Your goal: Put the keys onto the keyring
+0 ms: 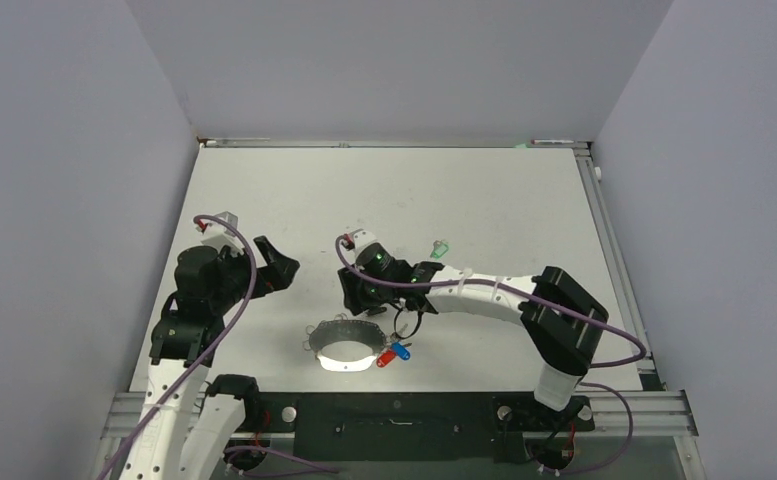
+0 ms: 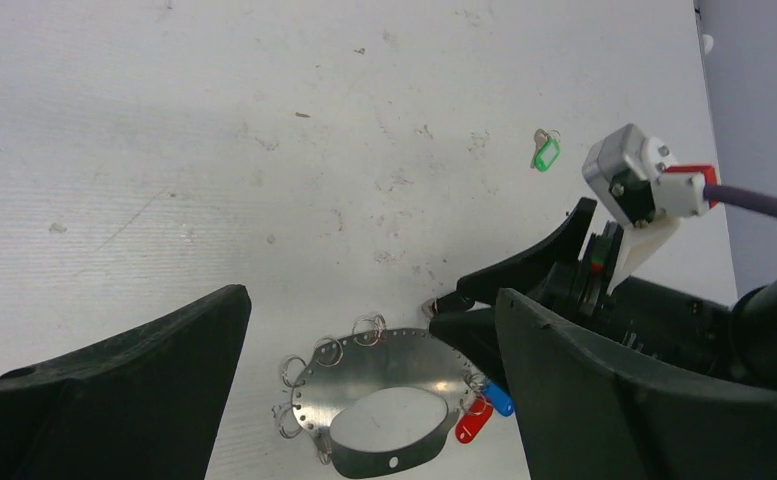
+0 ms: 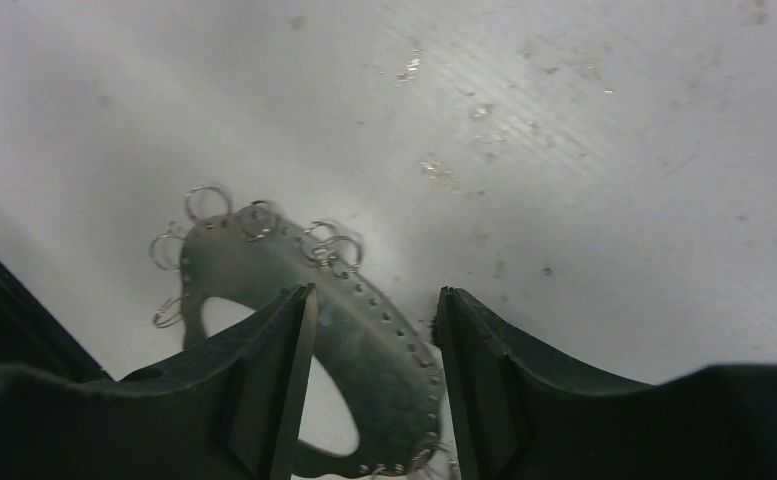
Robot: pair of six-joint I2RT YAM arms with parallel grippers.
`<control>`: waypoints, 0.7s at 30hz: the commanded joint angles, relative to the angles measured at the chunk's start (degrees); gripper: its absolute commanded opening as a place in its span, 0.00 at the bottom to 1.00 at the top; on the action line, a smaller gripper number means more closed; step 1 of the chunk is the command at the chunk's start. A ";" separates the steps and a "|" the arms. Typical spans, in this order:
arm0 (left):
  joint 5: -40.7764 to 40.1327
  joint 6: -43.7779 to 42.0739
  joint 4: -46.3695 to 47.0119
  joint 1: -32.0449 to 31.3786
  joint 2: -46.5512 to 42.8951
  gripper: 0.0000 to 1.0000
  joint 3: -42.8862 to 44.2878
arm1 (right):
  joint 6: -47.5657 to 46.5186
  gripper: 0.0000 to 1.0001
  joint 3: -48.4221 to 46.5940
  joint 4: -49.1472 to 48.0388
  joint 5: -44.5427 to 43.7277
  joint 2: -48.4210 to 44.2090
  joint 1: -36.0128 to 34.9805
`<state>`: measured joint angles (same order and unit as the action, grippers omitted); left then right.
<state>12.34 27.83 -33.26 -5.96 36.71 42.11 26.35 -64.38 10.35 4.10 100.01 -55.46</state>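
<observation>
The keyring [image 1: 336, 326] is a broad silver metal loop with small split rings along its holed edge, lying near the table's front; it also shows in the left wrist view [image 2: 384, 362] and the right wrist view [image 3: 364, 330]. A red key [image 1: 389, 356] [image 2: 473, 422] and a blue key [image 1: 401, 350] [image 2: 499, 399] hang at its right end. A green key [image 1: 441, 247] [image 2: 546, 153] lies alone farther back. My right gripper [image 1: 352, 310] [image 3: 374, 300] is open, its fingers above the table just behind the loop's back edge. My left gripper [image 1: 286, 268] [image 2: 369, 400] is open and empty, left of the loop.
The white table [image 1: 394, 190] is walled by grey panels at the back and sides. A metal rail [image 1: 394, 405] runs along the near edge by the arm bases. The right arm's purple cable [image 1: 484, 290] arcs above the table.
</observation>
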 commanded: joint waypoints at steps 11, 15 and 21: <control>-2.93 -0.68 1.22 0.07 -2.78 0.90 0.87 | 11.27 0.39 -6.85 0.81 -11.15 4.55 -9.49; -2.92 -0.68 1.26 0.07 -2.74 0.90 0.87 | 11.99 0.35 -8.02 1.32 -11.75 7.06 -9.49; -2.76 -0.71 1.26 0.07 -2.52 0.90 0.87 | 12.38 0.32 -9.68 1.09 -10.62 10.37 -9.42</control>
<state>10.17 27.81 -33.28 -5.96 34.35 42.11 37.32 -71.07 11.94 -5.52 109.47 -64.86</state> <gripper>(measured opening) 0.905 0.325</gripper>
